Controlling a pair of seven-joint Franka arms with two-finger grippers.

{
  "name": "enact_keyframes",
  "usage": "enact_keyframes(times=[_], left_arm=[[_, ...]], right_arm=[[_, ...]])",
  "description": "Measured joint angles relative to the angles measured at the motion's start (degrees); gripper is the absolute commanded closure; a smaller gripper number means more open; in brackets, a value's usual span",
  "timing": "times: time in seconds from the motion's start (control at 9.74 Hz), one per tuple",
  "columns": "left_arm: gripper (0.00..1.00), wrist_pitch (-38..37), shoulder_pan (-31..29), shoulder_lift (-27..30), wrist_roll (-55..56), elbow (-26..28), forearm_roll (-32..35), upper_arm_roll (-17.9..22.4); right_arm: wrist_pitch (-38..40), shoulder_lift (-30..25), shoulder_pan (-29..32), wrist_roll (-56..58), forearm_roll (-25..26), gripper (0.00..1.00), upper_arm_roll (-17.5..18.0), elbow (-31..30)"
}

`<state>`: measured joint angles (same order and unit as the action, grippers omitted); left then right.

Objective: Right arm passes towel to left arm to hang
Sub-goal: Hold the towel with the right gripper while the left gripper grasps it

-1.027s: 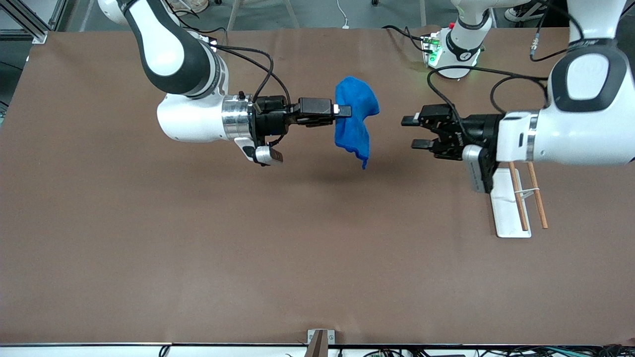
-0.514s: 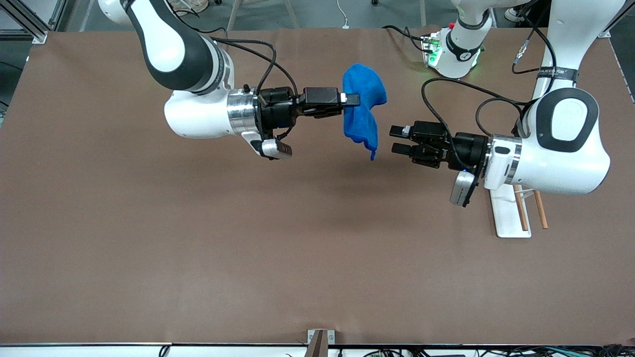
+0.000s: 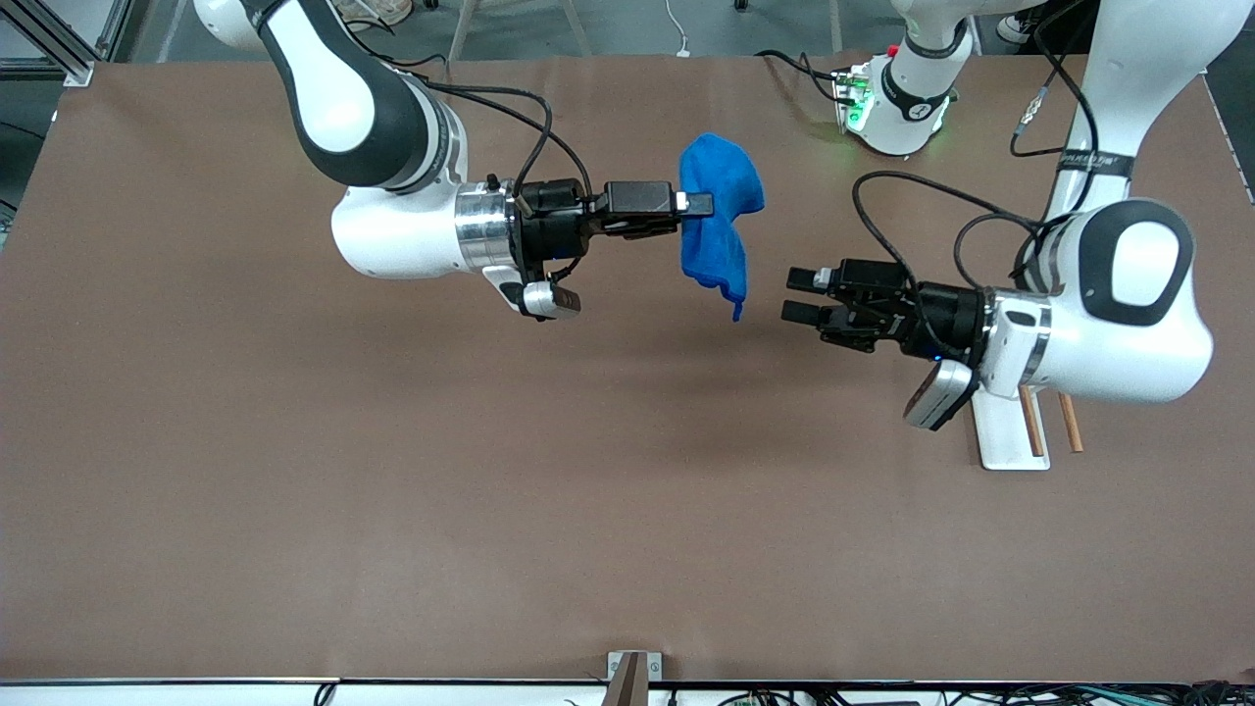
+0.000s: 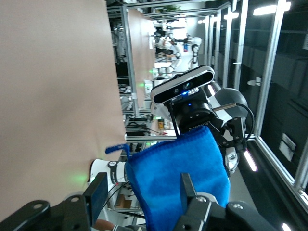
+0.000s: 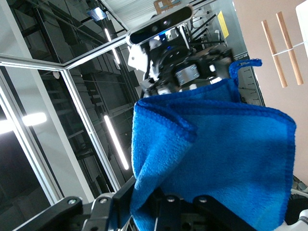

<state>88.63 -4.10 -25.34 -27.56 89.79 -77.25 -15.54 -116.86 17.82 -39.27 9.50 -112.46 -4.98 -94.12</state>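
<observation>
The towel (image 3: 721,221) is a bright blue fluffy cloth that hangs bunched in the air over the middle of the table. My right gripper (image 3: 698,204) is shut on its upper part, and the towel fills the right wrist view (image 5: 226,159) in front of that gripper (image 5: 159,192). My left gripper (image 3: 799,296) is open and empty. It points at the towel's hanging lower corner from the left arm's end and stays a short gap away. In the left wrist view the towel (image 4: 178,178) shows between the open fingers (image 4: 98,192), farther off and not touched.
A rack with a white base (image 3: 1005,441) and two wooden rods (image 3: 1069,427) stands on the brown table (image 3: 392,490) under the left arm's wrist. The rods also show in the right wrist view (image 5: 279,48). Both arm bases stand along the table's edge farthest from the front camera.
The left arm has swung round and its open gripper now faces the towel's lower corner. The right gripper has carried the towel slightly toward the left arm's end.
</observation>
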Motion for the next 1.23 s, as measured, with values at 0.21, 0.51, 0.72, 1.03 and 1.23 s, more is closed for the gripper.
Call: enact_keyframes(times=[0.21, 0.51, 0.72, 1.03, 1.23], left_arm=[[0.42, -1.7, 0.2, -2.2, -1.6, 0.0, -2.5, -1.2], [0.42, -3.9, 0.4, -2.5, -1.9, 0.0, -2.9, -2.1], [0.42, -3.9, 0.6, -4.1, -3.9, 0.1, -2.9, -2.2], [0.43, -4.2, 0.8, -4.9, -4.0, -0.1, -2.9, -2.4], [0.45, -4.3, 0.8, -4.9, -3.3, -0.4, -3.0, -3.4]], right_arm=[[0.0, 0.5, -0.1, 0.2, 0.0, 1.0, 0.0, 0.2], [0.0, 0.8, -0.2, 0.3, 0.0, 1.0, 0.0, 0.5], [0.0, 0.8, -0.2, 0.3, 0.0, 0.99, 0.0, 0.5], [0.0, 0.8, -0.2, 0.3, 0.0, 0.99, 0.0, 0.6], [0.0, 0.8, -0.2, 0.3, 0.0, 0.99, 0.0, 0.6]])
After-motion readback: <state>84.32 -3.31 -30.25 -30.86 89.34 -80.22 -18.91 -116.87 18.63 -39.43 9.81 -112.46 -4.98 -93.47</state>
